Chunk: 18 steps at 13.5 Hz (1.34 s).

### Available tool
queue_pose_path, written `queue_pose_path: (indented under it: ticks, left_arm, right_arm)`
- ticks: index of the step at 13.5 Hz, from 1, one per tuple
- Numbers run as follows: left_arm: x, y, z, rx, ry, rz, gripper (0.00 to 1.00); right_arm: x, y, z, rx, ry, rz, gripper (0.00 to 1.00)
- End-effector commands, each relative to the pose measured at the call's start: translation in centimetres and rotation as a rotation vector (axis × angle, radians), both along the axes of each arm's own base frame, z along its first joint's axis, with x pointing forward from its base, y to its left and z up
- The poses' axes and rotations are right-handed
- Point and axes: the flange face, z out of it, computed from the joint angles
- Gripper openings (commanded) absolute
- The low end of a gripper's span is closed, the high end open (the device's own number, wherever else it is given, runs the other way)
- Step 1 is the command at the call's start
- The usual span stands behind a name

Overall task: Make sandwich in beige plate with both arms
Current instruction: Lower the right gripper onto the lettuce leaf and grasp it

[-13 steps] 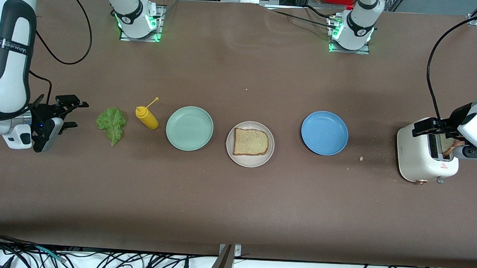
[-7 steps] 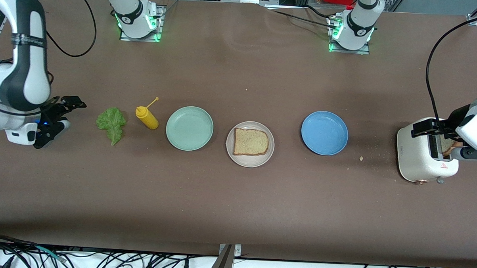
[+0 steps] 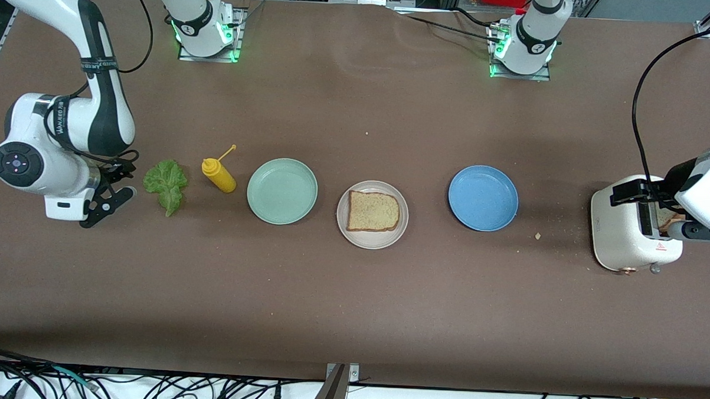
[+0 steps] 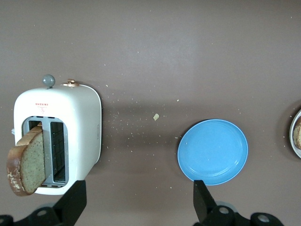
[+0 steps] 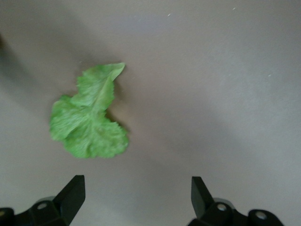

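- Bread (image 3: 373, 211), one slice, lies flat in the beige plate (image 3: 371, 242) at the centre of the front view; no lettuce or top slice is on it yet.
- Lettuce (image 3: 166, 184) lies on the surface (image 3: 351, 305) at the left of the front view, beside the mustard bottle (image 3: 219, 174). Judged very light, limp and easily torn: pinch it near the central rib or at a raised ruffle, not the thin edge.
- Second slice (image 4: 27, 160) stands tilted out of a toaster (image 3: 632, 233) slot at the right of the front view. Judged light, fairly stiff but crumbly: take it across its flat faces just under the upper crust, with gentle pressure.
- Right claw (image 3: 108, 195) is coming down, still well above the table, just beside the lettuce, fingers spread wide and holding nothing; in the right wrist view the leaf lies ahead of the fingertips (image 5: 70, 190), not between them.
- Left claw (image 3: 639, 191) hangs over the toaster, fingers spread and empty; the left wrist view shows the slice near one fingertip.
- Mint plate (image 3: 282, 190) and blue plate (image 3: 483, 197) flank the beige plate; both hold nothing.
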Motion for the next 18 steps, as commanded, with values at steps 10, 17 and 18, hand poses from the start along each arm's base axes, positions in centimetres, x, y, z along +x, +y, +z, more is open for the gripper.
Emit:
queue_pose_path:
  ticks: [10, 17, 18]
  left_arm:
    - [0.2, 0.0, -0.3, 0.031, 0.000, 0.000, 1.00]
    - [0.2, 0.0, -0.3, 0.031, 0.000, 0.000, 1.00]
    - [0.2, 0.0, -0.3, 0.031, 0.000, 0.001, 1.00]
  right_arm:
    - [-5.5, -0.8, -10.2, 0.224, -0.042, -0.279, 0.99]
    - [-6.2, 0.3, -12.9, 0.221, -0.002, -0.234, 0.00]
    - [-6.0, 0.3, -12.6, 0.221, -0.008, -0.232, 0.00]
